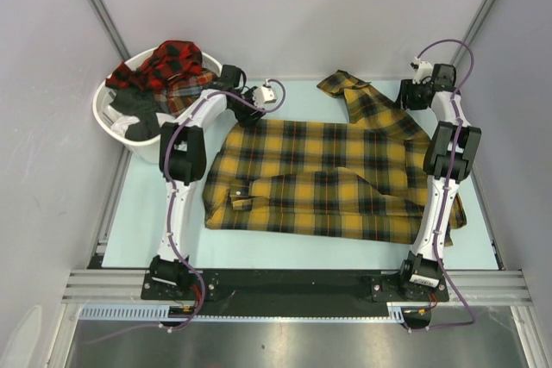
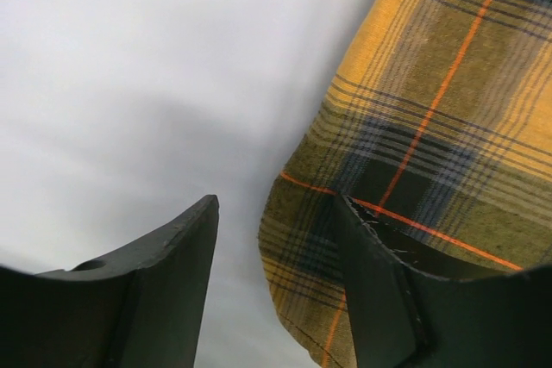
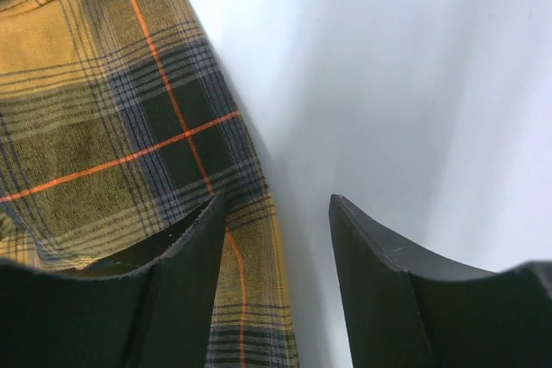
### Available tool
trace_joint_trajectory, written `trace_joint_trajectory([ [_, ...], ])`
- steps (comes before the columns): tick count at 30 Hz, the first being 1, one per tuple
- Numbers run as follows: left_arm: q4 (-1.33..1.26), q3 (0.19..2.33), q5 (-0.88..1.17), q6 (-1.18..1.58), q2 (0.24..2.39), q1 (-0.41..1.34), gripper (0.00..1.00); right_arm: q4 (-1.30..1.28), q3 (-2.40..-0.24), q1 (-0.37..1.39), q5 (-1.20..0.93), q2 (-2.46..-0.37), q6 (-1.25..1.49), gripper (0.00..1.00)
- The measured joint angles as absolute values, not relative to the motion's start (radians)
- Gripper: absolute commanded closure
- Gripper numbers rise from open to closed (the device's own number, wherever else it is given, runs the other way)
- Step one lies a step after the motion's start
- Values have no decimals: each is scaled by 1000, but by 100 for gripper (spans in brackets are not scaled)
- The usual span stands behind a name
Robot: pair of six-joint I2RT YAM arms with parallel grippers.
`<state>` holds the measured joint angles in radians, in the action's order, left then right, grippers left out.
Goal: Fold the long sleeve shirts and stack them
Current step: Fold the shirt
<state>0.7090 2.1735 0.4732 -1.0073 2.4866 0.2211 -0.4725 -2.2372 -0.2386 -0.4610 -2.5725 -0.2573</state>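
The mustard-yellow shirt [image 1: 319, 170] is lying flat across the middle of the table [image 1: 151, 213], its lower part already doubled over, with one sleeve [image 1: 349, 92] trailing off toward 1 o'clock. The red-and-black shirts [image 1: 172, 62] are waiting in the white basket [image 1: 108, 114] at 10 o'clock, apparently untouched.

Each arm is hovering over a far corner of the yellow shirt, likely so that both can lift the far edge together for the next fold. The left gripper [image 2: 276, 290] is sitting at the shirt's 11 o'clock corner with its claw spread. One finger [image 2: 379, 299] is over the plaid while the other is over bare table, so the hem is running into the gap. The right gripper [image 3: 274, 282] is mirroring this at the 1 o'clock corner, also spread, with the cloth edge passing beside its inner finger [image 3: 185, 290]. Neither is pinching anything.

Open table is showing beyond the far hem toward 12 o'clock and along the 9 o'clock side. The basket is crowding the left arm's elbow, and the loose sleeve near the right gripper is likely to drag.
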Motion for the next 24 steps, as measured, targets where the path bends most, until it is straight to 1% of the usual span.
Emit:
trace_joint_trajectory([
  [2, 698, 2173, 465, -1017, 2489, 220, 41, -476, -2243, -238, -464, -2576, -266, 52],
  [3, 691, 2175, 461, -1022, 2491, 220, 41, -478, -2246, -238, -465, -2577, -268, 57],
  [5, 678, 2183, 450, -1031, 2498, 218, 41, -487, -2249, -238, -474, -2579, -280, 62],
  [6, 673, 2186, 447, -1039, 2502, 217, 42, -492, -2249, -238, -483, -2579, -287, 68],
  [8, 669, 2186, 446, -1052, 2506, 214, 44, -505, -2249, -237, -501, -2579, -302, 77],
  [9, 668, 2187, 443, -1060, 2506, 213, 45, -511, -2249, -237, -514, -2579, -310, 88],
  [11, 669, 2188, 444, -1076, 2507, 212, 48, -518, -2249, -236, -530, -2579, -324, 100],
  [19, 687, 2188, 450, -1127, 2508, 213, 55, -527, -2254, -233, -566, -2579, -334, 100],
  [20, 689, 2188, 450, -1132, 2508, 213, 56, -529, -2254, -233, -568, -2579, -334, 100],
  [22, 694, 2188, 453, -1143, 2508, 213, 65, -533, -2254, -232, -574, -2579, -334, 100],
  [24, 702, 2188, 453, -1155, 2508, 213, 69, -535, -2254, -233, -578, -2579, -332, 100],
])
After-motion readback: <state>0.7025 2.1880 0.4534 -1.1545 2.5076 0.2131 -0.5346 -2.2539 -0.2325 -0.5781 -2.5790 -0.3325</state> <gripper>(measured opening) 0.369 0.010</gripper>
